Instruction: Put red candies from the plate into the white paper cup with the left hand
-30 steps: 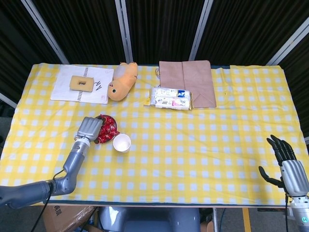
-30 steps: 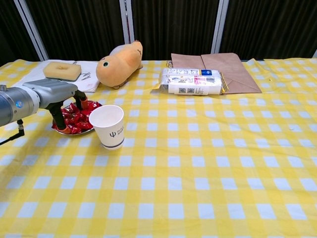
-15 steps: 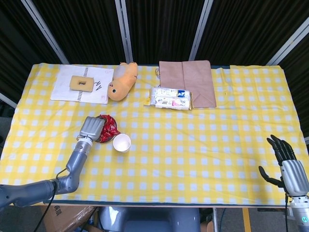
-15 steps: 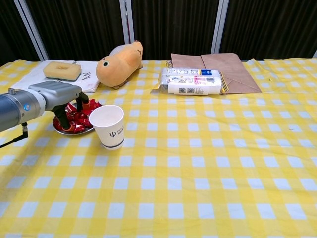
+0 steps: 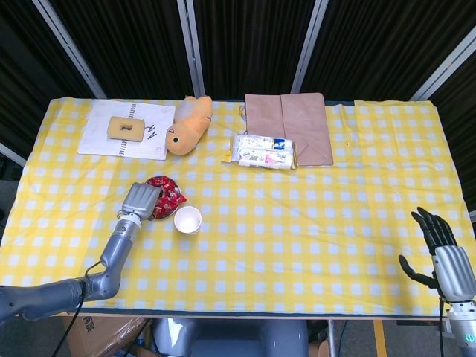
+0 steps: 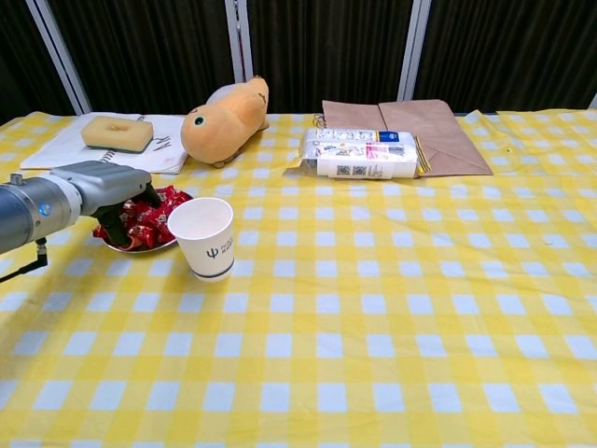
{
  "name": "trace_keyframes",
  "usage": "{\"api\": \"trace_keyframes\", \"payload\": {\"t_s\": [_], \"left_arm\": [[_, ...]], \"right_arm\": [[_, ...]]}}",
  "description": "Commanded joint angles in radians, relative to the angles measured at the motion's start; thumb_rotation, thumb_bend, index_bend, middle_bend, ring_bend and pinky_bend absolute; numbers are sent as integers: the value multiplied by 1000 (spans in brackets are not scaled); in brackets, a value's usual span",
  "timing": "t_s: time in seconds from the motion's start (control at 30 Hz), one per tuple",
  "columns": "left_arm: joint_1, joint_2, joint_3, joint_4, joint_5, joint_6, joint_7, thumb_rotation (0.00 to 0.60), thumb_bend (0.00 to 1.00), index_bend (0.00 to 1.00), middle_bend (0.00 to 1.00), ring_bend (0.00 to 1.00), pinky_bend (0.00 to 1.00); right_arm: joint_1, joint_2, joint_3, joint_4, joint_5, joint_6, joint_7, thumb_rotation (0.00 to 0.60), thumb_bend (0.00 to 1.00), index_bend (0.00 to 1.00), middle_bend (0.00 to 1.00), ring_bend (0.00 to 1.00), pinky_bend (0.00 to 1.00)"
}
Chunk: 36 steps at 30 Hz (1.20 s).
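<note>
1. Left robot hand (image 5: 140, 201) down on the near-left edge of the plate (image 6: 124, 247), back of the hand up, fingers (image 6: 112, 224) curled down into the red candies (image 6: 149, 217); from these views, cannot tell whether a candy is pinched or the fingers merely touch the pile.
2. Red candies heaped on the plate, showing just beyond and to the right of the left robot hand, partly hidden under it in the head view.
3. White paper cup (image 6: 205, 238) upright on the desk (image 6: 392, 308), just beside the plate, on the right of the left robot hand and a little nearer the robot; mouth open upward, inside looking white in the head view, contents not clear.
4. Right robot hand (image 5: 440, 249) well apart from everything, at the desk's near-right edge, fingers spread and pointing away from the robot, holding nothing; seen in the head view only.
5. Beyond the left robot hand, at the far-left side of the desk: a notebook (image 5: 104, 137) with a tan sponge-like block (image 5: 126, 127) lying on it.
6. Farther off to the right of that: an orange plush toy (image 6: 224, 119) on its side, then a white packet (image 6: 362, 154) touching the front edge of a flat brown paper bag (image 6: 420, 126).
7. Yellow-and-white checked cloth over the whole desk.
</note>
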Motion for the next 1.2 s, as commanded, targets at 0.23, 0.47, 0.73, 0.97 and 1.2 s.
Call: {"api": "trace_keyframes", "payload": {"t_s": [0.23, 0.47, 0.73, 0.97, 1.2], "left_arm": [[3, 31, -14, -27, 18, 18, -14, 600, 409, 546, 566, 915, 878], [6, 90, -28, -99, 27, 43, -13, 600, 409, 548, 567, 915, 878], [2, 154, -35, -184, 45, 69, 2, 600, 409, 553, 568, 915, 878], [-11, 208, -48, -282, 52, 93, 21, 600, 409, 552, 567, 915, 878], [-26, 226, -43, -367, 80, 112, 38, 600, 410, 551, 567, 915, 878]], "right_arm": [[0, -2, 1, 4, -2, 3, 1, 600, 424, 0, 0, 0, 0], [-1, -3, 1, 5, -2, 5, -1, 600, 423, 0, 0, 0, 0], [0, -4, 1, 6, -3, 3, -4, 600, 424, 0, 0, 0, 0], [0, -5, 2, 7, -3, 4, -6, 600, 423, 0, 0, 0, 0], [0, -5, 3, 6, -4, 6, -6, 600, 424, 0, 0, 0, 0]]}}
